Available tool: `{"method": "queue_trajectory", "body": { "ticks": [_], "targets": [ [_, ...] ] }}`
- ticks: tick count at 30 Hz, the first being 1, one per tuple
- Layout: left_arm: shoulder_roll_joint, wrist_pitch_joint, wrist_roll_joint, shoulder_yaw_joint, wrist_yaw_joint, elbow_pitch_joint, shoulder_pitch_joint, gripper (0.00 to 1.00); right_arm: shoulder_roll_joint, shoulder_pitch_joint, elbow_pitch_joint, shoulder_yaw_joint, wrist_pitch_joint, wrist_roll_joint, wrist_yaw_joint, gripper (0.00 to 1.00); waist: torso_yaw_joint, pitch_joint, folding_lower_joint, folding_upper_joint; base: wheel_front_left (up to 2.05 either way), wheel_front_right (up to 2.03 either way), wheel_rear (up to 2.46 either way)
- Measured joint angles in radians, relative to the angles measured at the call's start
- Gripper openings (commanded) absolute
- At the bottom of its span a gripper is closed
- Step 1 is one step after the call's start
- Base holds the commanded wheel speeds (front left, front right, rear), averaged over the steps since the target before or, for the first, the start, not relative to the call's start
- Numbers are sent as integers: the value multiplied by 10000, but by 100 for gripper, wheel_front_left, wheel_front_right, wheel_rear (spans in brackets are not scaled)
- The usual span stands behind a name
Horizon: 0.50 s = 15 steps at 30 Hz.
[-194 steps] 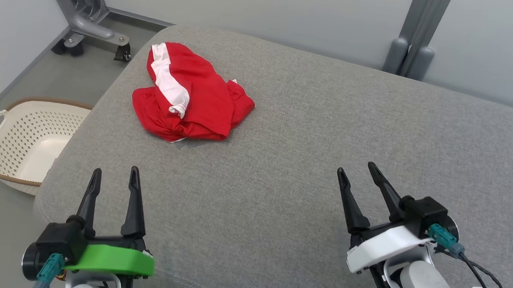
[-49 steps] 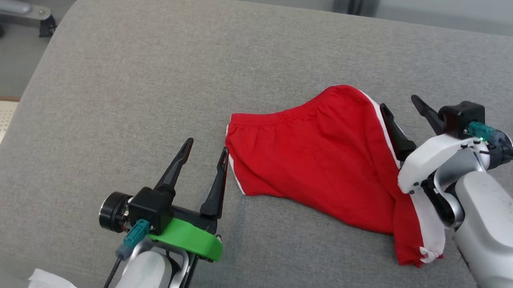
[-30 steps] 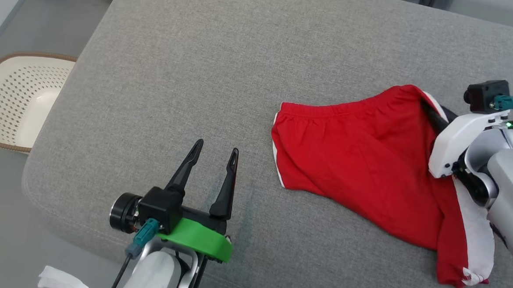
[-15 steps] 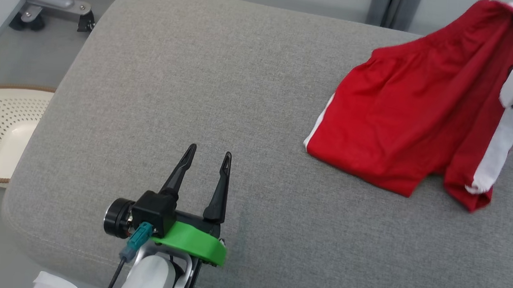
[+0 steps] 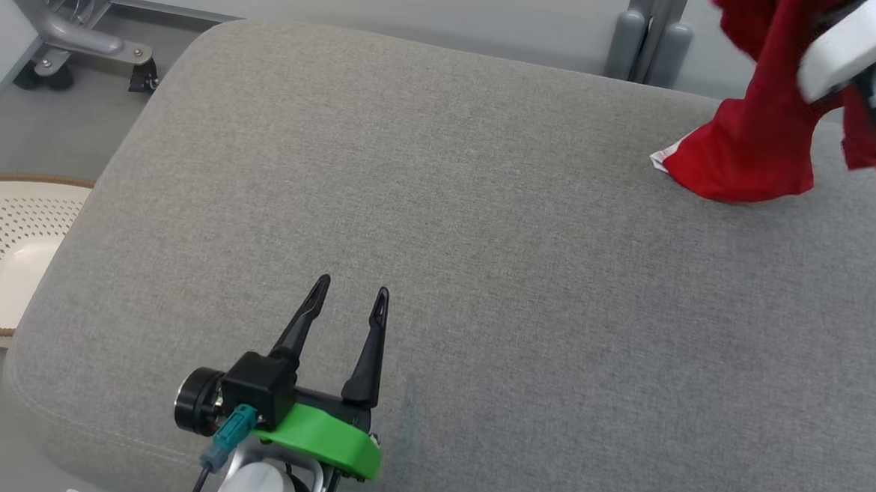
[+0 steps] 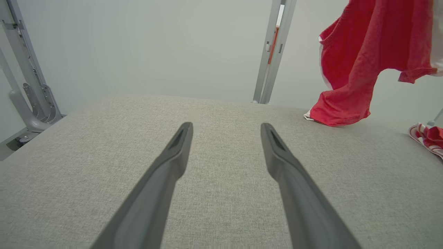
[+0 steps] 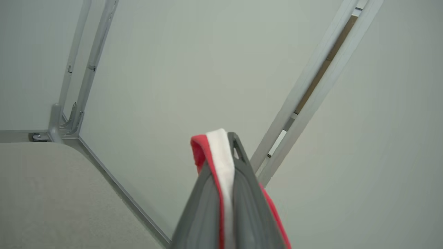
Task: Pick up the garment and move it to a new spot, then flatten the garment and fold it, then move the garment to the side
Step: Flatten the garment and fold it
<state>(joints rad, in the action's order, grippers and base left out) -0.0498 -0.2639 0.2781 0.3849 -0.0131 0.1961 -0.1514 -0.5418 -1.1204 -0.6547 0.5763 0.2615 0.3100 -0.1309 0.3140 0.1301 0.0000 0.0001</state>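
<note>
Basket (image 5: pixel 3 253) left of the left hand (image 5: pixel 352 286), spread wide and empty over the grey cushion (image 5: pixel 442 164); right hand (image 7: pixel 221 148) clamps the red garment (image 5: pixel 751 142), whose lower end touches the cushion.

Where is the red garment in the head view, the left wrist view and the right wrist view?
Head view: red garment upper right, hanging, lower end on the grey cushion.
Left wrist view: red garment upper right, hanging likewise.
Right wrist view: red garment bottom centre, pinched in the right gripper.
Shared landmark: the grey cushion.
</note>
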Motion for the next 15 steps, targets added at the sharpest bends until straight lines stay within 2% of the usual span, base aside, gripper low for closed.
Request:
{"method": "queue_trajectory", "body": {
  "ticks": [3,6,10,13,14,15],
  "targets": [
    [0,0,-2,25,-8,25,58,100,535,800,541,1034,-238,155,-2,0,109,13,0,0,0,0,0],
    [0,0,0,67,-21,52,84,100,880,1524,878,2274,-535,859,-4,0,215,68,0,0,0,0,0],
    [0,0,46,293,-27,71,38,100,1335,2261,836,4255,-809,1783,-6,0,389,225,0,-1,0,0,0],
    [0,0,182,479,33,69,-92,100,1613,2344,460,5208,-775,2236,-6,0,536,358,0,0,0,0,0],
    [0,0,207,535,46,71,-126,100,1749,2343,288,5484,-723,2349,-6,4,586,403,0,0,0,0,0],
    [0,0,234,591,65,75,-143,100,1912,2333,73,5693,-660,2449,-6,46,634,451,0,0,0,0,0]
  ]
}}
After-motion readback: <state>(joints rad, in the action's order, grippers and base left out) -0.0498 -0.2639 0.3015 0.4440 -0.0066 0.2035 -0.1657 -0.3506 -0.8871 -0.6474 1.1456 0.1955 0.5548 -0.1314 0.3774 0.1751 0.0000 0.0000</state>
